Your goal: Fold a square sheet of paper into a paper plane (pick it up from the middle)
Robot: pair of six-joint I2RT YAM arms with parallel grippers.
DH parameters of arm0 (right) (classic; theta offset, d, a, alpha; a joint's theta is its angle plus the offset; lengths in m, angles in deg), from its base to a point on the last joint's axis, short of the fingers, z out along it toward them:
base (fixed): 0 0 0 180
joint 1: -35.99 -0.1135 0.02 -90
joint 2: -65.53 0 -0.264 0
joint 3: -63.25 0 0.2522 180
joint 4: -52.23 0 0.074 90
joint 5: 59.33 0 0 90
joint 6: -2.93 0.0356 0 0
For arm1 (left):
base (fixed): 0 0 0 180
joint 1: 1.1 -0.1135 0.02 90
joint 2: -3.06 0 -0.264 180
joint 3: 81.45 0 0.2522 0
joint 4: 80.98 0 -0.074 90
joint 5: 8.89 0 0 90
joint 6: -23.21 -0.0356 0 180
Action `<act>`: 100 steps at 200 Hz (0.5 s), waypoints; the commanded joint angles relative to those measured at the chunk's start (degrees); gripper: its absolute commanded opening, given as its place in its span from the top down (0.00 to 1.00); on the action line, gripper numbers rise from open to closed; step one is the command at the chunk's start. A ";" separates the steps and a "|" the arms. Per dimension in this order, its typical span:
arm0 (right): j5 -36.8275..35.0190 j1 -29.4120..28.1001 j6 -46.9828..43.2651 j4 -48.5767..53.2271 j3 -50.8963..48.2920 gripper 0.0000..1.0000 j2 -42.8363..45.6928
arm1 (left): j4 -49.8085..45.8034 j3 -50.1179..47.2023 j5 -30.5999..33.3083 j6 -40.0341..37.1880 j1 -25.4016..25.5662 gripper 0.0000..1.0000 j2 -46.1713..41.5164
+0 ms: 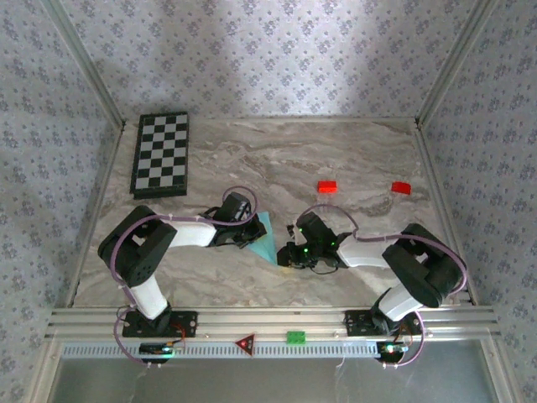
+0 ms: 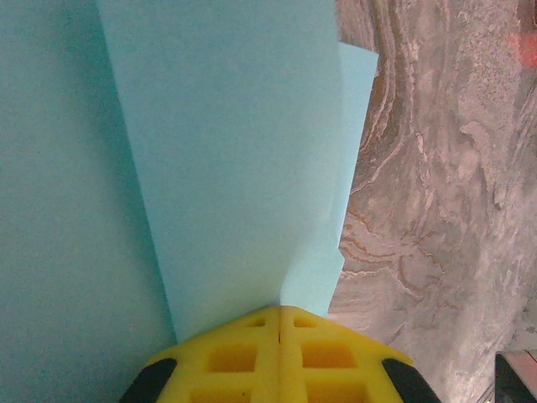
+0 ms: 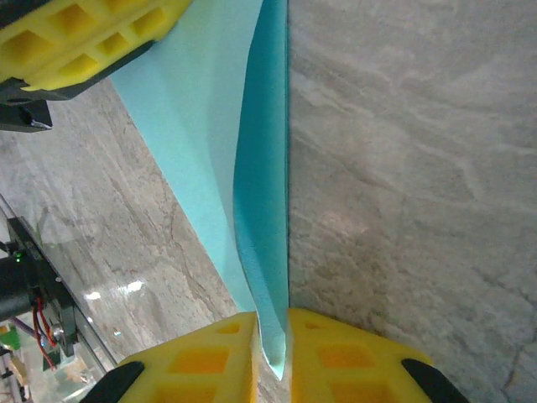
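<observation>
A: Left arm [image 1: 180,233] is folded low, elbow out wide, and the left gripper [image 2: 279,353] has its fingers pressed flat together on the paper plane [image 2: 235,168].

B: Right arm [image 1: 373,250] reaches inward to meet it. The right gripper [image 3: 270,336] has its jaws a sliver apart, straddling the plane's tip.

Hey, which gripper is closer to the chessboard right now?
Left. The left gripper is right of the chessboard and closer to the bases, gripping the plane. The right gripper lies farther right, beyond the plane.
</observation>
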 commanded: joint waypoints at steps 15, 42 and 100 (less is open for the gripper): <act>-2.57 -0.51 -1.78 4.68 1.88 0.80 -0.37 | -3.37 -1.20 1.52 -0.08 0.12 1.00 0.51; -3.43 -0.62 -1.34 5.58 2.24 0.83 -1.89 | -3.32 -1.20 1.48 -0.11 0.06 1.00 0.51; -2.34 -1.48 -1.11 6.02 1.76 0.86 -2.14 | -3.18 -1.33 1.40 -0.01 0.08 1.00 0.60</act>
